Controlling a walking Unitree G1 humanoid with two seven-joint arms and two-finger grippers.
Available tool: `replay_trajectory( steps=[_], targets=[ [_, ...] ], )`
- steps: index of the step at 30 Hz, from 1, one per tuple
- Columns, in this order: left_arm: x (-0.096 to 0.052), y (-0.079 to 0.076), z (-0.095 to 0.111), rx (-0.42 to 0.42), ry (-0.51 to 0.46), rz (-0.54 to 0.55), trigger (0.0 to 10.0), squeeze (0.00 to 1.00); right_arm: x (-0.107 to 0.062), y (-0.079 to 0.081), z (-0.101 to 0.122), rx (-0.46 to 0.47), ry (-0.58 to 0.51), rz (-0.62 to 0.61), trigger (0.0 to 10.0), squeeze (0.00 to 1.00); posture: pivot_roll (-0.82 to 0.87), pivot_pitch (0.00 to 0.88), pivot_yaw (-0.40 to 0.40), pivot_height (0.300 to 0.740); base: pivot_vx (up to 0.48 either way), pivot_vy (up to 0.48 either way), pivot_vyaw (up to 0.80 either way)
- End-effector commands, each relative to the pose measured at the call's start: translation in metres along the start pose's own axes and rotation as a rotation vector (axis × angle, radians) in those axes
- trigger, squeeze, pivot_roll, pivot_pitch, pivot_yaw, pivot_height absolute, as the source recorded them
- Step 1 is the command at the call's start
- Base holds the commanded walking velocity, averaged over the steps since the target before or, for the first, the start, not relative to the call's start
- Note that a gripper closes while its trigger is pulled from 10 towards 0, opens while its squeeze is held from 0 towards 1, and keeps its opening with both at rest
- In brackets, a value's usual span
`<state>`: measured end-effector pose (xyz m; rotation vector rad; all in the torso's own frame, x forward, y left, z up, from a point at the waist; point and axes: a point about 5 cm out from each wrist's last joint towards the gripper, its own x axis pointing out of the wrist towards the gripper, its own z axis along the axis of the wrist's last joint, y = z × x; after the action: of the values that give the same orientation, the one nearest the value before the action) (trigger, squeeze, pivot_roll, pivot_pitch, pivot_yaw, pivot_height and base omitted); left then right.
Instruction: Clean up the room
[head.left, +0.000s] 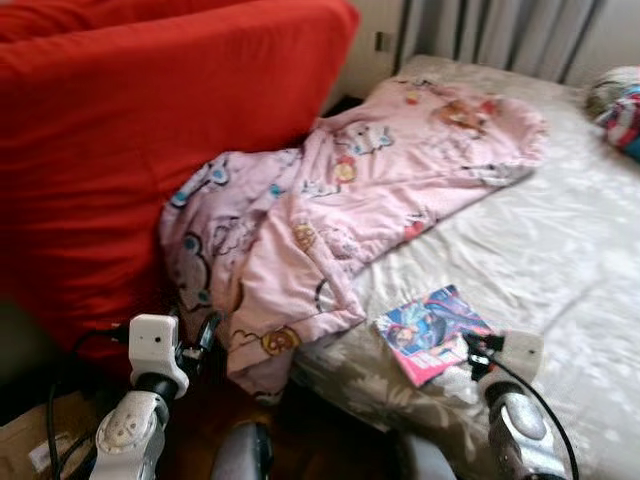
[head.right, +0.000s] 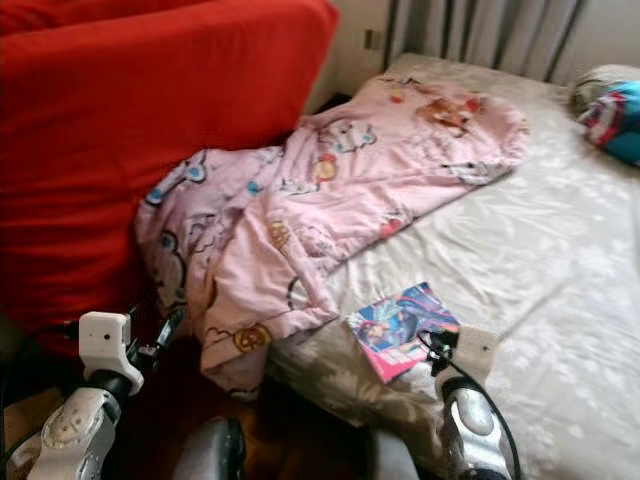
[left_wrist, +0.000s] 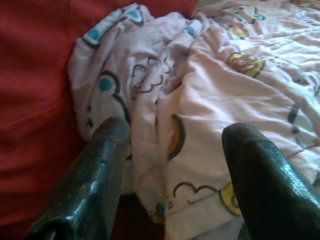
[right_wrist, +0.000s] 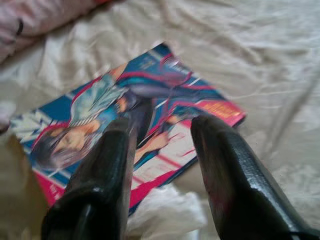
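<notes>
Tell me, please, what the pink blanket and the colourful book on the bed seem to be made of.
The pink blanket looks like soft, matte, lightly padded fabric, probably cotton or polyester: it folds thickly, creases and droops over the bed's edge, with printed cartoon figures. The book looks like paper with a glossy printed cover: it lies flat with straight edges, and its bright illustration seems to catch some light, though blur leaves the gloss uncertain.
</notes>
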<state>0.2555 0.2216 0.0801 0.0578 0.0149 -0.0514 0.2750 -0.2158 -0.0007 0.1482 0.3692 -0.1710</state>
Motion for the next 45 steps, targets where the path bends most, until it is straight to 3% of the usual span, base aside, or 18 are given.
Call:
replay_trajectory(
  steps=[1, 9, 10, 11, 17, 18, 19, 26, 38, 39, 40, 41, 42, 43, 45],
  targets=[
    [0.002, 0.001, 0.001, -0.010, 0.007, 0.012, 10.0, 0.00, 0.000, -0.001, -0.005, -0.033, 0.039, 0.004, 10.0, 0.00, 0.06, 0.178, -0.029, 0.609, 0.000, 0.000, 0.00],
    [0.006, -0.006, 0.008, -0.016, -0.002, -0.014, 10.0, 0.00, 0.007, 0.005, 0.000, -0.031, 0.067, 0.011, 10.0, 0.00, 0.08, 0.212, -0.011, 0.609, 0.000, 0.000, 0.00],
    [0.006, -0.007, 0.008, -0.018, -0.002, -0.016, 10.0, 0.00, 0.008, 0.005, 0.001, -0.031, 0.071, 0.011, 10.0, 0.13, 0.08, 0.217, -0.006, 0.609, 0.000, 0.000, 0.00],
    [0.005, -0.008, 0.008, -0.020, 0.004, -0.025, 10.0, 0.00, 0.010, 0.005, 0.001, -0.040, 0.089, 0.001, 10.0, 1.00, 0.08, 0.224, 0.001, 0.609, 0.000, 0.000, 0.00],
    [0.000, -0.010, 0.006, -0.018, 0.020, -0.042, 10.0, 0.00, 0.012, 0.004, 0.003, -0.056, 0.117, -0.044, 10.0, 1.00, 0.09, 0.241, 0.011, 0.609, 0.000, 0.000, 0.00],
    [0.000, -0.010, 0.006, -0.017, 0.023, -0.044, 10.0, 0.00, 0.013, 0.003, 0.003, -0.055, 0.122, -0.053, 10.0, 0.84, 0.09, 0.244, 0.010, 0.609, 0.000, 0.000, 0.00],
    [0.000, -0.010, 0.006, -0.017, 0.025, -0.046, 10.0, 0.00, 0.013, 0.003, 0.003, -0.046, 0.123, -0.063, 10.0, 0.00, 0.09, 0.249, 0.011, 0.609, 0.000, 0.000, 0.00],
    [-0.006, -0.010, 0.004, -0.016, 0.043, -0.047, 10.0, 0.00, 0.014, 0.004, 0.005, 0.042, 0.110, -0.075, 10.0, 0.00, 0.09, 0.257, 0.011, 0.609, 0.000, 0.000, 0.00],
    [-0.011, -0.010, 0.000, -0.005, 0.071, -0.055, 10.0, 0.00, 0.010, 0.003, -0.007, 0.060, 0.163, -0.101, 10.0, 0.00, 0.09, 0.259, 0.017, 0.609, 0.000, 0.000, 0.00],
    [-0.011, -0.010, 0.000, -0.004, 0.072, -0.055, 10.0, 0.00, 0.010, 0.003, -0.007, 0.061, 0.162, -0.103, 7.6, 0.00, 0.09, 0.259, 0.017, 0.609, 0.000, 0.000, 0.00],
    [-0.012, -0.010, 0.000, -0.001, 0.073, -0.057, 10.0, 0.00, 0.010, 0.003, -0.007, 0.065, 0.162, -0.105, 3.8, 0.00, 0.09, 0.259, 0.017, 0.609, 0.000, 0.000, 0.00],
    [-0.012, -0.010, 0.000, 0.000, 0.074, -0.057, 10.0, 0.00, 0.010, 0.003, -0.007, 0.068, 0.162, -0.106, 2.6, 0.00, 0.10, 0.256, 0.017, 0.609, 0.000, 0.000, 0.00],
    [-0.011, -0.010, 0.000, 0.001, 0.074, -0.057, 10.0, 0.00, 0.010, 0.003, -0.007, 0.070, 0.162, -0.105, 2.6, 0.00, 0.10, 0.256, 0.017, 0.609, 0.000, 0.000, 0.00],
    [-0.011, -0.009, 0.000, 0.002, 0.075, -0.057, 10.0, 0.00, 0.010, 0.003, -0.007, 0.071, 0.167, -0.105, 0.0, 0.00, 0.10, 0.256, 0.017, 0.609, 0.000, 0.000, 0.00],
    [-0.012, -0.009, 0.000, 0.003, 0.078, -0.057, 10.0, 0.00, 0.009, 0.003, -0.010, 0.060, 0.187, -0.107, 0.0, 0.00, 0.10, 0.259, 0.019, 0.609, 0.000, 0.000, 0.00]
  ],
)
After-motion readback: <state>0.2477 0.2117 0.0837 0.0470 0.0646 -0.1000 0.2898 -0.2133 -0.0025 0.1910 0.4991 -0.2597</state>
